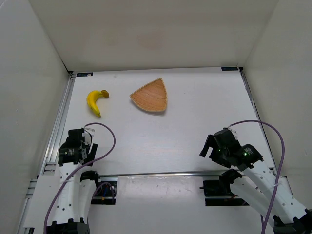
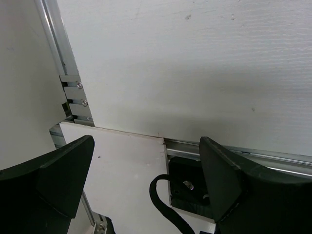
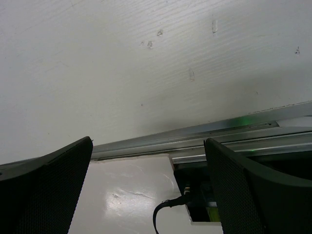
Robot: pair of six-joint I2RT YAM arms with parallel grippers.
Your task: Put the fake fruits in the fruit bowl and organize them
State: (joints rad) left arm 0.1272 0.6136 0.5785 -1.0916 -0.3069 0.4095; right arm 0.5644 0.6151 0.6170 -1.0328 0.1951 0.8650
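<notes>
A curved yellow banana [image 1: 94, 101] with a dark brown stem tip lies on the white table at the far left. The tan woven fan-shaped fruit bowl [image 1: 151, 96] sits a little to its right, holding nothing. My left gripper [image 1: 74, 148] is open and empty near the table's front left, well short of the banana. My right gripper [image 1: 214, 146] is open and empty at the front right. Both wrist views show only open black fingers [image 2: 58, 180] [image 3: 253, 195] over the bare table and the front rail; neither fruit nor bowl shows there.
White walls enclose the table on three sides. A metal rail [image 1: 161, 174] runs along the front edge and another down the left side [image 1: 61, 117]. Purple cables [image 1: 105, 141] loop off both arms.
</notes>
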